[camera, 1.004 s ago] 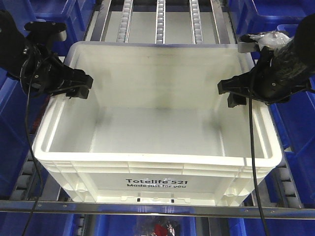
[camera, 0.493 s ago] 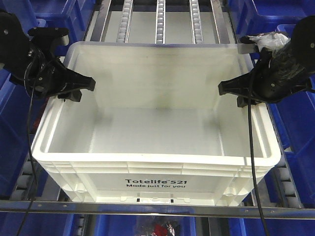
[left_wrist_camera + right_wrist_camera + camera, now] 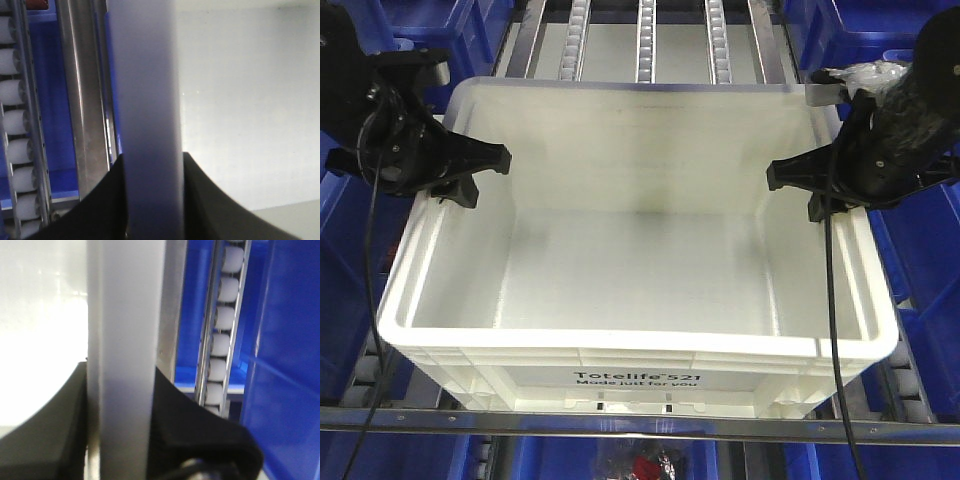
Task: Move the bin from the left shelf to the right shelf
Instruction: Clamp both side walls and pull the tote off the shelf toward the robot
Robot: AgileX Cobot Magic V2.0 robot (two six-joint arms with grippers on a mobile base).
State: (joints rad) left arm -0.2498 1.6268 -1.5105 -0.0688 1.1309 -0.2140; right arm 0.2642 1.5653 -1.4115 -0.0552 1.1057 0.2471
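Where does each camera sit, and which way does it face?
Front view: above the robot's arms, looking down into the bin on the roller shelf; left gripper and right gripper straddle its sides.
Left wrist view: on the left arm, facing along the rim; its black fingers show.
Right wrist view: mirrored, on the right arm.
Both wrist views share rim and white rollers.

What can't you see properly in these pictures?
1. Front view: the bin covers most of the rollers, so resting or lifted is unclear.
2. Left wrist view: the blurred rim hides where the left gripper pinches it.
3. Right wrist view: same for the right gripper.
4. Front view: a small red thing, cut off by the bottom edge.
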